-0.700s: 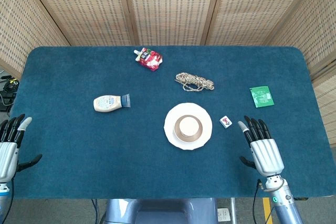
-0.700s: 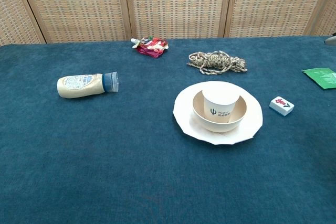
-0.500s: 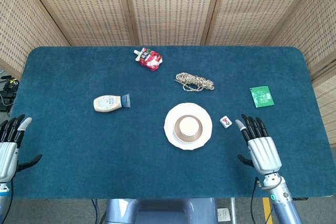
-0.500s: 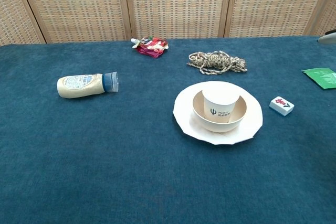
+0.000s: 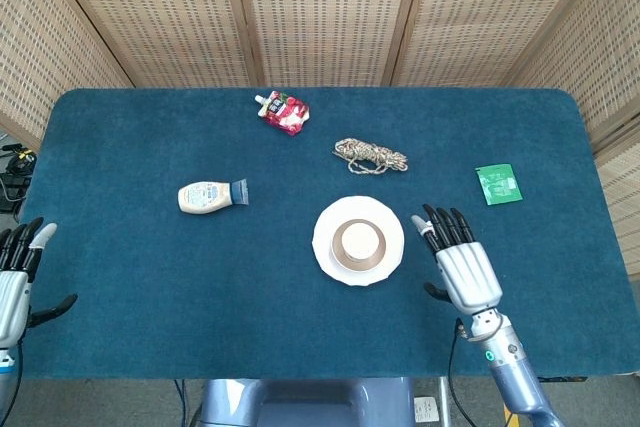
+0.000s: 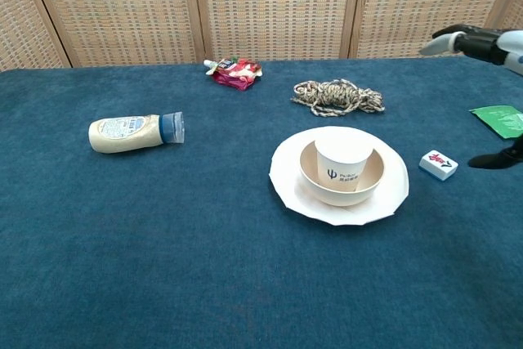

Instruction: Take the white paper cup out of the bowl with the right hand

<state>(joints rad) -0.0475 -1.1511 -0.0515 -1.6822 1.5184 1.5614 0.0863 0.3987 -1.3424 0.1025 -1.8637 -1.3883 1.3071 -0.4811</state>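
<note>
- Basically, blue desk (image 5: 150,277) holds everything.
- right hand (image 5: 458,265) just right of plate (image 5: 325,247), fingers (image 5: 446,223) spread, holding nothing.
- left hand (image 5: 15,282) at desk's left edge, fingers apart, empty.
- bowl (image 6: 372,179) sits on plate.
- white paper cup (image 6: 343,157) upright inside bowl (logo facing chest camera).

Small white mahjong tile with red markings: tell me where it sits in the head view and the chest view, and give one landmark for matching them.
Head view: not visible; the right hand covers the spot right of the white plate.
Chest view: the small white mahjong tile lies on the blue cloth right of the plate, below the green packet.
Shared landmark: the coiled beige rope behind the plate.
</note>
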